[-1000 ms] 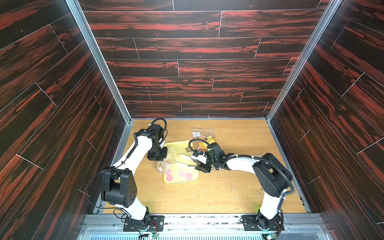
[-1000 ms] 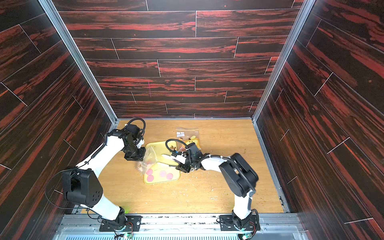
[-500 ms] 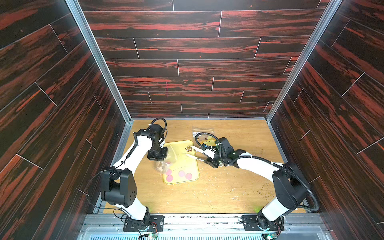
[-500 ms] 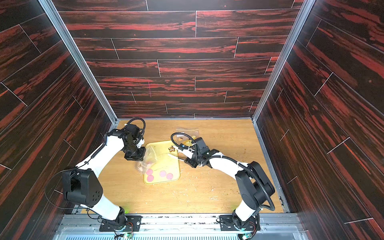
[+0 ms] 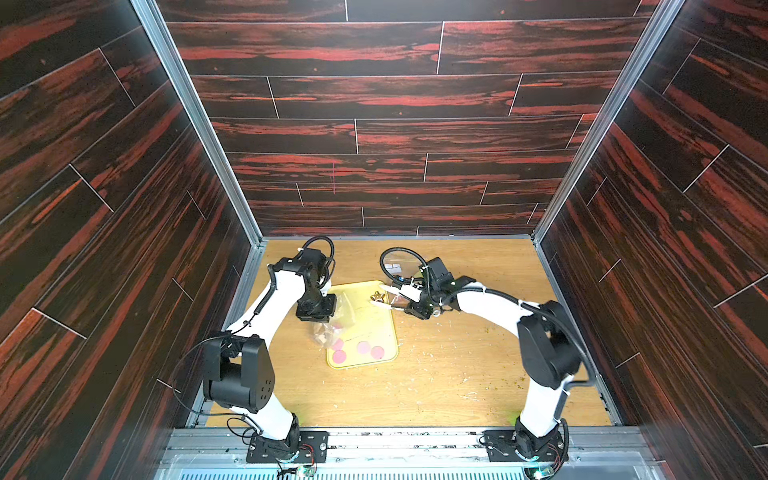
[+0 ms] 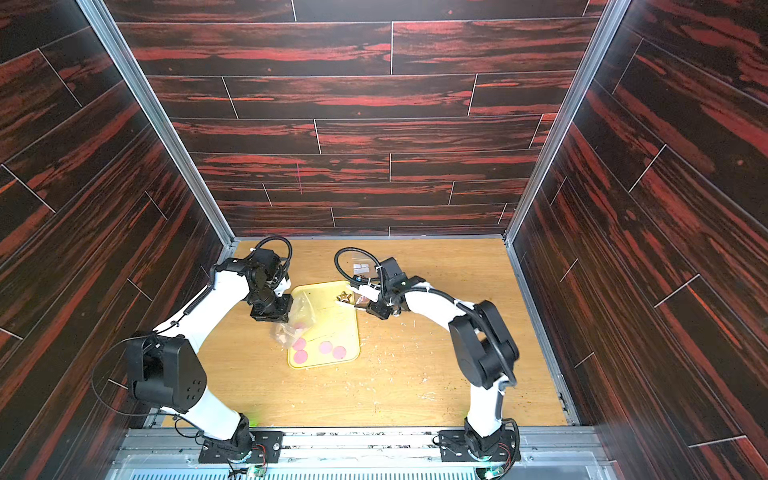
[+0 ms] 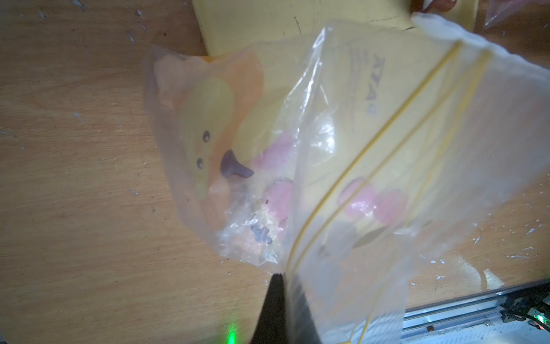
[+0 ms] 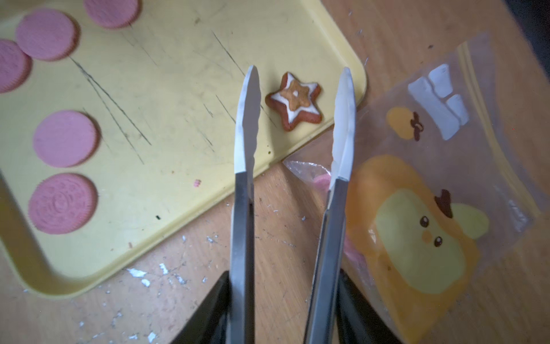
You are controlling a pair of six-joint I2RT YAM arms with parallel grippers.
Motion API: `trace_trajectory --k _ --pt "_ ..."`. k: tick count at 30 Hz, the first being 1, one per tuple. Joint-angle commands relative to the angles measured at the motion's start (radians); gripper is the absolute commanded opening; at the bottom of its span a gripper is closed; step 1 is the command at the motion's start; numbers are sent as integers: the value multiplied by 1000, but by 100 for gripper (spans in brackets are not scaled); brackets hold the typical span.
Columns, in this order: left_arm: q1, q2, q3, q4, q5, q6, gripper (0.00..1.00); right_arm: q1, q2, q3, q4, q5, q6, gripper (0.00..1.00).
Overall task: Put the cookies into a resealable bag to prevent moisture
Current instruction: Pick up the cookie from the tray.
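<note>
My left gripper (image 7: pixel 282 277) is shut on the rim of a clear resealable bag (image 7: pixel 357 119) printed with a yellow figure, holding it up over the left edge of the yellow tray (image 5: pixel 374 328). Pink round cookies (image 7: pixel 279 196) lie on the tray beneath the bag. Several more cookies (image 8: pixel 65 138) rest on the tray's near end (image 5: pixel 363 347). My right gripper (image 8: pixel 282 280) holds metal tongs (image 8: pixel 244 149). The tongs' white tips stand apart, one on each side of a star-shaped biscuit (image 8: pixel 296 101) at the tray's back right corner. Nothing is held between the tips.
A second printed clear bag (image 8: pixel 416 223) lies flat on the wooden table right of the tray, under my right arm, in both top views (image 5: pixel 395 268) (image 6: pixel 361 268). White crumbs dot the table (image 5: pixel 436 374). Dark wood-patterned walls enclose three sides.
My right arm has drawn the tongs away from the middle of the tray to its back right corner, beside the star biscuit. The left arm and its bag have stayed still.
</note>
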Motion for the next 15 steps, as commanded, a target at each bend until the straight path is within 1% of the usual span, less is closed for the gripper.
trace_trajectory --k 1,6,15 --pt "6 6 28 -28 16 22 0 -7 65 76 -72 -41 -61 54" --pt "6 8 27 -31 18 24 0 -11 107 135 -131 -60 -103 54" --pt "6 13 27 -32 29 30 0 -9 171 256 -309 -113 -147 50"
